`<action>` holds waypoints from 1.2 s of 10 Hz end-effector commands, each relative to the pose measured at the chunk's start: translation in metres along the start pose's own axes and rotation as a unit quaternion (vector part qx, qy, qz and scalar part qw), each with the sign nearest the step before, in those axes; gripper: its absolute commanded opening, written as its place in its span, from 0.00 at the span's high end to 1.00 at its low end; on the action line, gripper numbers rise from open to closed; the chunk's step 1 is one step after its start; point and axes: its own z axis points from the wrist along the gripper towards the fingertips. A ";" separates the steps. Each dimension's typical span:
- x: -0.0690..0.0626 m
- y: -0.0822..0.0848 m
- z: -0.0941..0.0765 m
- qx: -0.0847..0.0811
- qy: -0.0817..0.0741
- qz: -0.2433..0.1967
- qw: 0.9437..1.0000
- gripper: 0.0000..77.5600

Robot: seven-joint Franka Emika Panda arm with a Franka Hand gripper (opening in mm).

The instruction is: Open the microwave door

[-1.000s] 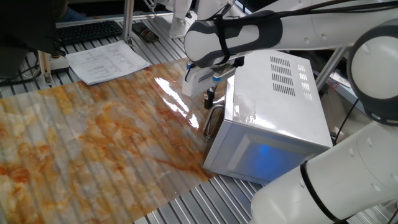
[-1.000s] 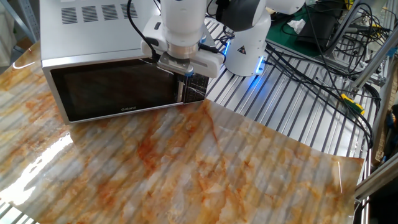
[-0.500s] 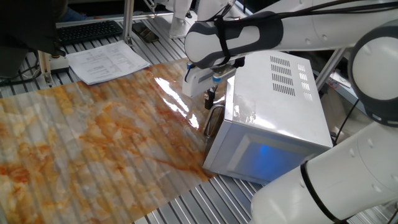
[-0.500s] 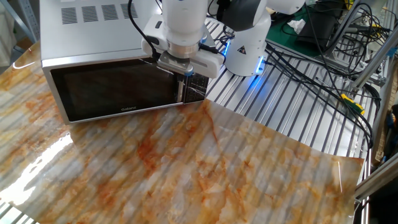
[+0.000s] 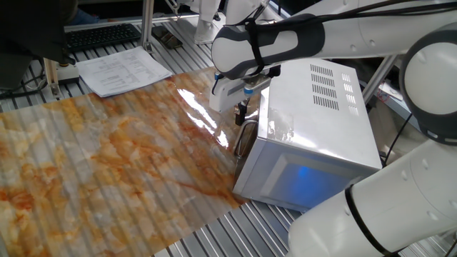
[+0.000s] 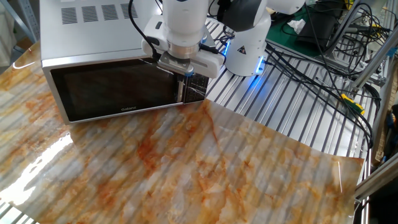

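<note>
The white microwave (image 5: 321,121) stands at the table's right side, with vent slots on top and a blue-glowing rectangle (image 5: 300,175) on its near side. In the other fixed view it stands at the upper left (image 6: 93,25). Its mirror-like microwave door (image 6: 112,90) looks shut flat against the casing. The curved silver handle (image 5: 243,137) runs down the door's edge. My gripper (image 6: 185,76) comes from above and sits at the top of the handle, with the fingers (image 5: 241,111) shut, not holding it.
An orange-marbled sheet (image 5: 107,164) covers the table in front of the door. Papers (image 5: 121,70) and a keyboard (image 5: 100,34) lie at the far edge. The arm's base (image 6: 245,43) and cables (image 6: 311,68) are beside the microwave on slatted metal.
</note>
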 end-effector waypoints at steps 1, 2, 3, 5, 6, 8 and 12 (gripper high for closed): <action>0.001 0.000 0.000 0.000 0.001 -0.001 1.000 0.00; 0.001 0.000 0.000 0.000 0.001 -0.001 1.000 0.00; 0.001 0.000 0.000 0.000 0.001 -0.001 1.000 0.00; 0.001 0.000 0.000 0.000 0.001 -0.001 1.000 0.00; 0.001 0.000 0.000 0.000 0.001 -0.001 1.000 0.00; 0.001 0.000 0.000 0.000 0.001 -0.001 1.000 0.00; 0.001 0.000 0.001 -0.007 0.017 0.005 1.000 0.00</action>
